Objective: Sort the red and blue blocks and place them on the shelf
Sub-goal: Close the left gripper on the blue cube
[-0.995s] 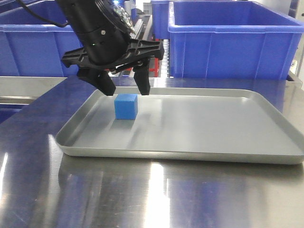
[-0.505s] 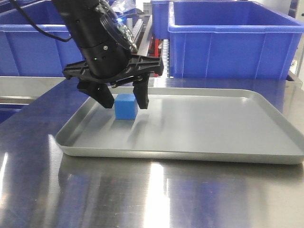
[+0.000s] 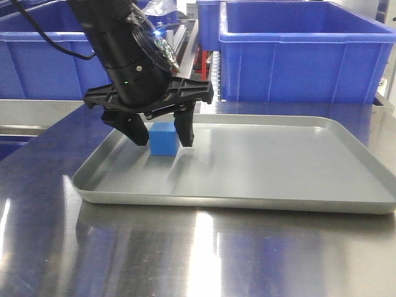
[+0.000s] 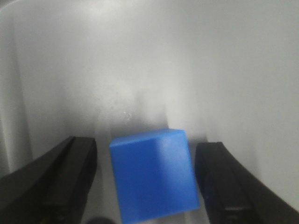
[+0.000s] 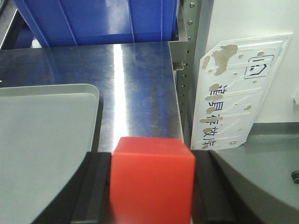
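Observation:
The sky-blue block (image 3: 164,137) sits in the left part of the grey tray (image 3: 278,179). My left gripper (image 3: 162,140) is lowered over it, open, one black finger on each side. In the left wrist view the blue block (image 4: 154,175) stands between the fingers (image 4: 63,179) with a narrow gap on both sides. My right gripper (image 5: 150,168) is shut on the red block (image 5: 152,179), held above the steel tabletop (image 5: 135,79) just past the tray's corner (image 5: 88,93). The shelf's roller rails (image 3: 202,65) show between the bins. The right arm is outside the front view.
Large dark-blue bins (image 3: 297,52) stand behind the tray, one (image 3: 37,62) at the left. In the right wrist view a blue bin (image 5: 93,21) sits at the table's far end, a perforated metal upright (image 5: 187,70) runs along its right edge, and a white sign panel (image 5: 238,93) lies beyond.
My left gripper has come down around the blue block, its fingers now flanking the block's sides. The block has stayed in place.

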Controlling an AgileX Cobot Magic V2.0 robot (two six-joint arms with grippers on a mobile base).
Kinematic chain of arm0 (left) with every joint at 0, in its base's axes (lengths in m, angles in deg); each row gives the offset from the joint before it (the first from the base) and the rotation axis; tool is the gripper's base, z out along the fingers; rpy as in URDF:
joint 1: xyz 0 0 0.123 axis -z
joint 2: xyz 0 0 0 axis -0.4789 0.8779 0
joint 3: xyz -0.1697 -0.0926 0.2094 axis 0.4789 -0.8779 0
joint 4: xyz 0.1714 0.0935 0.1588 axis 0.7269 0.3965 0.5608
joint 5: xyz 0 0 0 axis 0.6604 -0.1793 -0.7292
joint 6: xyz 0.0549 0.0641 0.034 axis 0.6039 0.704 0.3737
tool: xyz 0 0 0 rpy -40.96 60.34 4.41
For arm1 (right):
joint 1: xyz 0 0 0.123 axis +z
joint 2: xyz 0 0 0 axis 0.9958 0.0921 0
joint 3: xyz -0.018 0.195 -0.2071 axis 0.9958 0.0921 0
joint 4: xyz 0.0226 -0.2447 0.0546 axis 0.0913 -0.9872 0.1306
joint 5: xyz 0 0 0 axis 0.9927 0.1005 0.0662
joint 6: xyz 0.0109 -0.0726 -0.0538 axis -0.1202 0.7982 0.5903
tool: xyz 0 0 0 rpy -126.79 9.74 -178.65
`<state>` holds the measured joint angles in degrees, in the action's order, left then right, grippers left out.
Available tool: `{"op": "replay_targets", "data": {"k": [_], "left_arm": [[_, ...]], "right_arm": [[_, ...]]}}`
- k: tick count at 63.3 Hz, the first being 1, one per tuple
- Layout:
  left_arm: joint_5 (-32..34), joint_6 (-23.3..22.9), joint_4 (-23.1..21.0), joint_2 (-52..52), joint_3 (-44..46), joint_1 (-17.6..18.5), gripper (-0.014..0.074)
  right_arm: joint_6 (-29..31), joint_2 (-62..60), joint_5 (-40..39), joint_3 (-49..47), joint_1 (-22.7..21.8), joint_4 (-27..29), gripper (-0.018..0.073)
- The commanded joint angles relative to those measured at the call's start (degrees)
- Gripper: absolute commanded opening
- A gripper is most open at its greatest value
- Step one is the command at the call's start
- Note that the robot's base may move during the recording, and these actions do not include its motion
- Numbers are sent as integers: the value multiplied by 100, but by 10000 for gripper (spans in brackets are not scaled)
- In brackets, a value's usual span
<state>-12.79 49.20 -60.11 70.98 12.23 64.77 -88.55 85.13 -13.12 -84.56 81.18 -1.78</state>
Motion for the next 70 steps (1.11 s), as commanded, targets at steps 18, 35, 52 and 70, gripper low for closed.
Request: {"op": "replay_targets", "data": {"k": [18, 35, 52, 70], "left_arm": [[302, -57, 32, -311, 174, -24, 490], [329, -57, 32, -311, 174, -71, 490], [416, -57, 32, -311, 174, -80, 490], [425, -57, 32, -311, 174, -80, 490]], "right_arm": [[40, 3, -460, -151, -33, -36, 50], [40, 3, -460, -151, -33, -36, 50], [40, 3, -460, -151, -33, -36, 50], [40, 3, -460, -151, -33, -36, 50]]}}
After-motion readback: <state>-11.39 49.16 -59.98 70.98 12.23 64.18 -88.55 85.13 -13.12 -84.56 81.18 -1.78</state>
